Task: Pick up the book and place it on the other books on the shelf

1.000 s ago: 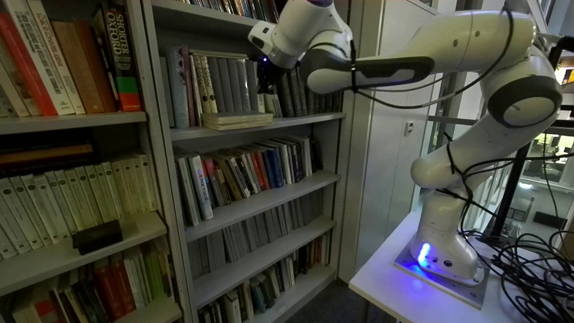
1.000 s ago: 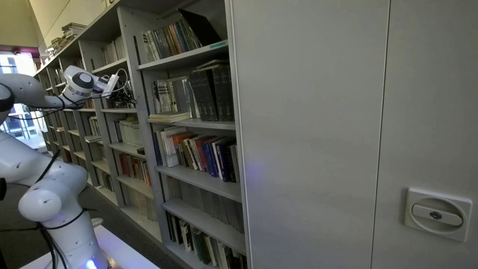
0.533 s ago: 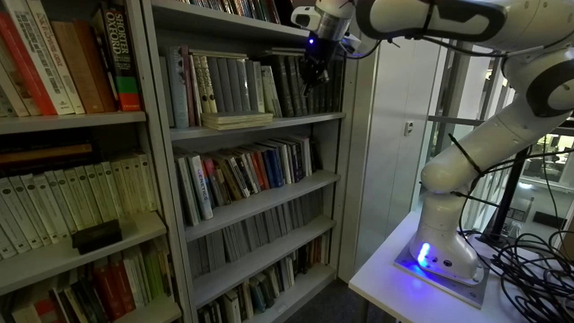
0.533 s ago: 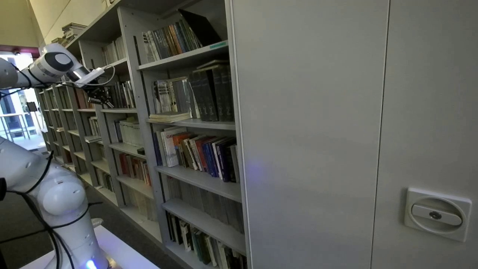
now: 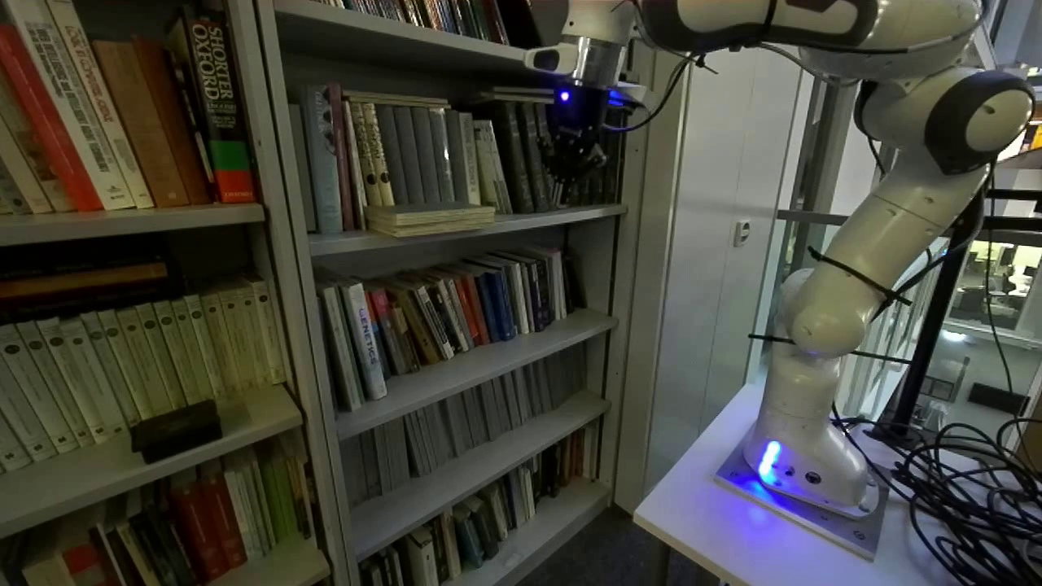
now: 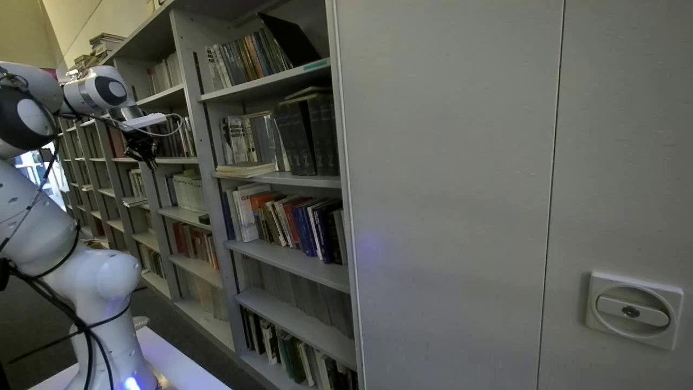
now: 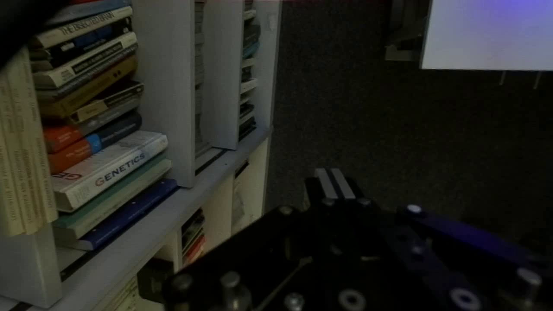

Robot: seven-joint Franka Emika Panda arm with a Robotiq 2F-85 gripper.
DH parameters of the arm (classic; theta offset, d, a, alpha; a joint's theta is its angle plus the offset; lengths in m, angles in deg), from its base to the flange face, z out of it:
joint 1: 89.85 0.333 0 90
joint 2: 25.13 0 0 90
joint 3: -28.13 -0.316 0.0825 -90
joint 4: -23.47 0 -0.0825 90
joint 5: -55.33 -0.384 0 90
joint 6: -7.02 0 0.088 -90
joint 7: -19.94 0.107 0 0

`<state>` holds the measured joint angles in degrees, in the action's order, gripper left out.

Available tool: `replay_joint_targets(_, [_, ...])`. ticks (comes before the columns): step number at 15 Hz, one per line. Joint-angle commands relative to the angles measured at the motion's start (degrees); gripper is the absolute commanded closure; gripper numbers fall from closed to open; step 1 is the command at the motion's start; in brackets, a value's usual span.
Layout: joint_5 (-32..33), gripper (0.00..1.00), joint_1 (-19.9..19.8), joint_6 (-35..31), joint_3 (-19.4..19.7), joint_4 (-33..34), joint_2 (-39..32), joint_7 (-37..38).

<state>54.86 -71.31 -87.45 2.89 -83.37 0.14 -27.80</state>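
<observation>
Closed gripper (image 7: 335,183) before the bookcase (image 6: 198,124), book (image 5: 427,210) on a stack (image 5: 440,223)

At the tool: two pads (image 7: 326,184) side by side, with only a thin dark line between. In both exterior views, directed downward, well apart from the book. On the shelf (image 5: 562,218): one low stack of thin volumes, exact number not possible to count, with the olive-tan book flat on top. Behind it, upright: the other books (image 5: 419,155) in one row. In the bookcase: five tiers visible, each with books. Shelf edge just before the stack. In the wrist view: free room above dark floor (image 7: 367,108), between the bookcase and one white table (image 7: 488,34).
</observation>
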Motion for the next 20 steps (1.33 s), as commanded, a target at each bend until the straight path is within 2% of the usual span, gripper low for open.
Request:
replay_joint_targets(1, [-0.97, 0.66, 4.06, 3.51, 4.54, 4.46, -5.54, -4.8])
replay_joint_targets(5, [2.7, 0.35, 4.27, 3.86, 4.36, 7.85, -8.73, -9.07])
replay_joint_targets(7, [6.41, 0.19, 4.07, 0.64, 3.61, 8.85, -8.83, -10.29])
replay_joint_targets(10, [8.12, 0.01, 4.06, 0.46, 3.47, 10.82, -9.33, -10.69])
replay_joint_targets(20, [8.11, 0.0, 3.96, 4.88, 3.04, 13.52, -11.35, -9.78])
